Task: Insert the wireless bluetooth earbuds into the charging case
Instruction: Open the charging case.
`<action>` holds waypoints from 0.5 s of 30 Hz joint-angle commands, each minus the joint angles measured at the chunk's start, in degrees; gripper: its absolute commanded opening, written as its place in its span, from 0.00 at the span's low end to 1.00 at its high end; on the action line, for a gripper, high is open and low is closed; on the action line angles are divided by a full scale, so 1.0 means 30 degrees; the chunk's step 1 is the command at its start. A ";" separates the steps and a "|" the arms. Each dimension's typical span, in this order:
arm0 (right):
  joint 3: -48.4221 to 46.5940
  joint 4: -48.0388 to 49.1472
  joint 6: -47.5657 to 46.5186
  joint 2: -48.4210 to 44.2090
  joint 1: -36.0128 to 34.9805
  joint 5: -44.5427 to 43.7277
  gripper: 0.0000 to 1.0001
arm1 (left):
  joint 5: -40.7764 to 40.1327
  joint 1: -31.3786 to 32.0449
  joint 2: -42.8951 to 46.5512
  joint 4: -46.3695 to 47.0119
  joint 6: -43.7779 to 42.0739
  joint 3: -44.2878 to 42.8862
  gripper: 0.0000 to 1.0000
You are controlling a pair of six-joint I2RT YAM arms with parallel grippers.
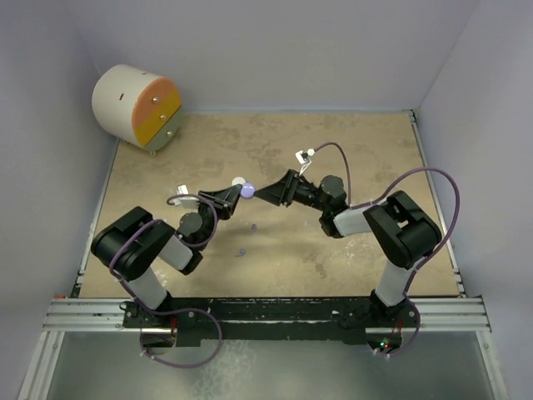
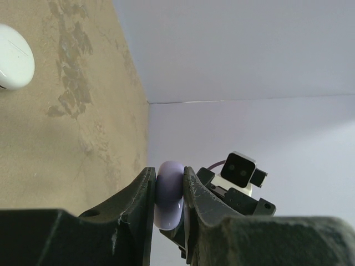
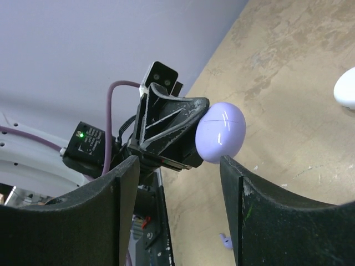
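Note:
My left gripper [image 1: 240,192] holds a closed lilac charging case [image 1: 247,191] above the table's middle; in the left wrist view the fingers pinch the case [image 2: 170,194] on both flat sides. My right gripper [image 1: 261,194] faces it from the right, open, fingertips just short of the case [image 3: 221,132], the right finger [image 3: 260,210] nearest it. Two lilac earbuds lie on the table below, one [image 1: 252,226] nearer the case, the other [image 1: 241,252] closer to the arms; one earbud [image 3: 224,240] shows in the right wrist view. No whitish earbuds show.
A white closed case [image 1: 239,181] lies on the table just behind the held one, and the white case [image 2: 14,64] also shows in the left wrist view. A round beige drawer box [image 1: 137,107] stands at the back left corner. Lilac walls enclose the table.

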State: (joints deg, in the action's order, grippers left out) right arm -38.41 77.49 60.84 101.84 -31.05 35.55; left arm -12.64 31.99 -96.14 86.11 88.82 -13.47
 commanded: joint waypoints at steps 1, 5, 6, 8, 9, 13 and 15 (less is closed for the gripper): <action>-0.0698 0.0923 0.0858 0.0271 0.0175 -0.0172 0.62 | -0.0509 0.0190 0.0689 0.4050 -0.0605 -0.0267 0.00; -0.0892 0.1226 0.1184 0.0752 0.0256 -0.0111 0.61 | -0.0561 0.0258 0.1114 0.3973 -0.0867 -0.0303 0.00; -0.0905 0.1369 0.1270 0.0877 0.0269 -0.0092 0.61 | -0.0579 0.0290 0.1223 0.3991 -0.0946 -0.0334 0.00; -0.0986 0.1532 0.1415 0.1095 0.0293 -0.0064 0.61 | -0.0559 0.0337 0.1338 0.3965 -0.1072 -0.0396 0.00; -0.1045 0.1678 0.1490 0.1213 0.0300 0.0020 0.61 | -0.0524 0.0366 0.1401 0.3950 -0.1144 -0.0415 0.00; -0.1287 0.2233 0.1780 0.1527 0.0355 0.0313 0.60 | -0.0381 0.0573 0.1460 0.3636 -0.1314 -0.0685 0.00; -0.1399 0.2297 0.1856 0.1610 0.0410 0.0427 0.59 | -0.0358 0.0677 0.1346 0.3667 -0.1359 -0.0798 0.00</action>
State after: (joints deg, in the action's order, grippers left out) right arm -39.81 79.31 65.12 106.80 -30.28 35.62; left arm -13.61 33.21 -93.12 86.15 86.43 -14.02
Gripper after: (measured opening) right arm 0.598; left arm 0.224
